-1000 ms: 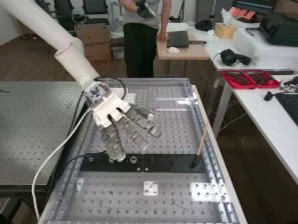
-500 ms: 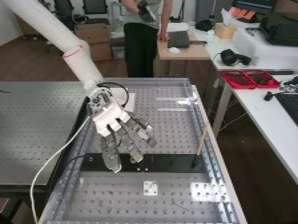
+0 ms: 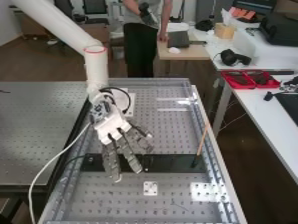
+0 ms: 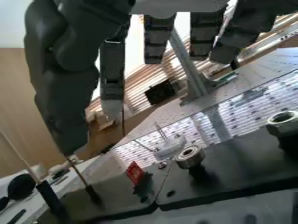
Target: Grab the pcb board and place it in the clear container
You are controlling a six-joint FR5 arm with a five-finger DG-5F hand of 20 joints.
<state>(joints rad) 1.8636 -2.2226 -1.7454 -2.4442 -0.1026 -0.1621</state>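
Robot hand (image 3: 112, 126) nearer, board (image 4: 135, 173) seemingly red

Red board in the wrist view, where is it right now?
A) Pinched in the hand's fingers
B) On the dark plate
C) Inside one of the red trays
B: the red board stands up from the dark plate, with a gap between it and the straight fingers of the hand.

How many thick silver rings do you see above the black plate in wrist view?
2. One ring is near the small red board; the other ring is farther from it. In the high view the hand covers part of the black plate, so some may be hidden.
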